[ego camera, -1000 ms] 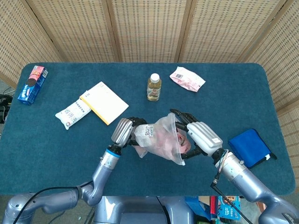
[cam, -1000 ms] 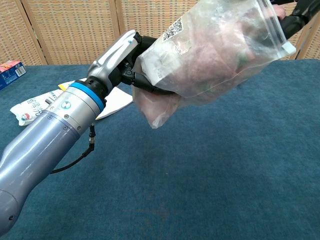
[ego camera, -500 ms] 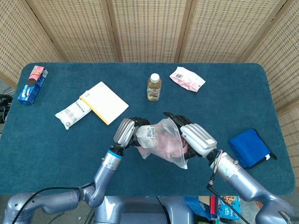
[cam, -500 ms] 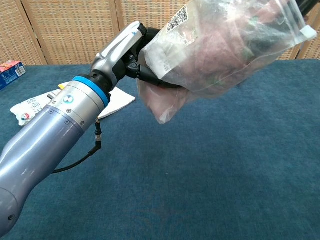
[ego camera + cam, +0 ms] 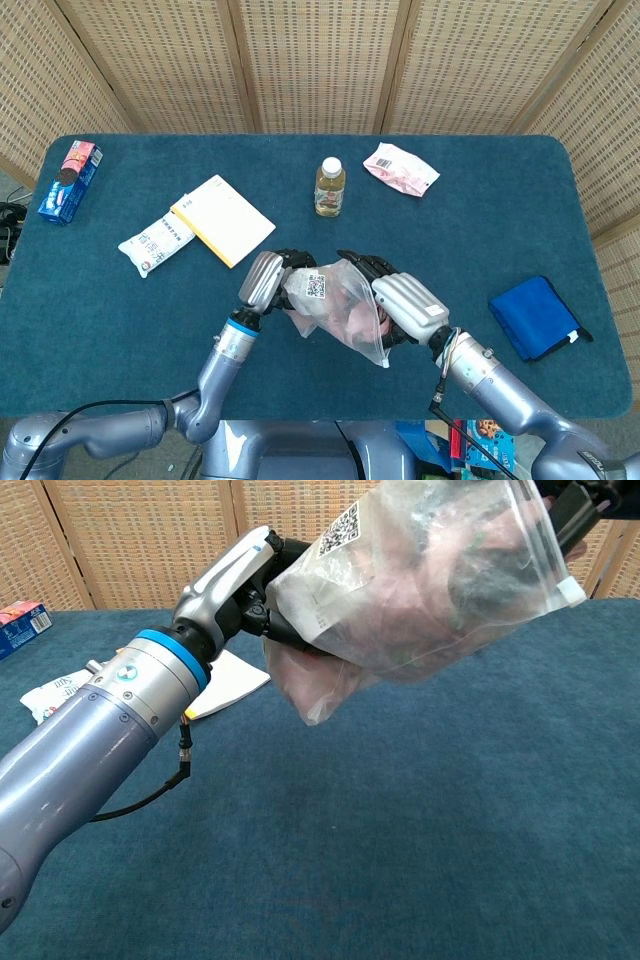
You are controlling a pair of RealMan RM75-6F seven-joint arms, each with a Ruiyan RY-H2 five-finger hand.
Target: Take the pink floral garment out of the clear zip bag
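A clear zip bag [image 5: 335, 303] with a QR label is held above the blue table [image 5: 120, 330], its mouth turned toward my right side. Crumpled inside it is the pink floral garment [image 5: 350, 310]. My left hand [image 5: 266, 284] grips the bag's closed end. My right hand [image 5: 404, 306] lies over the bag's mouth with its fingers reaching in; the plastic hides whether they hold the garment. The chest view has the bag [image 5: 430, 580] raised high, the garment [image 5: 400, 600] filling it, my left hand [image 5: 235, 585] clutching its lower end and my right hand [image 5: 578, 505] at the open edge.
A drink bottle [image 5: 329, 186] stands behind the bag, a pink snack packet [image 5: 400, 168] further right. A yellow notebook [image 5: 222, 219], white pouch [image 5: 156, 242] and blue box [image 5: 70, 180] lie to the left. A blue cloth [image 5: 535, 316] sits at the right.
My right hand has moved left and further over the bag's mouth, its fingers deeper inside. The bag shifted slightly; my left hand keeps its hold.
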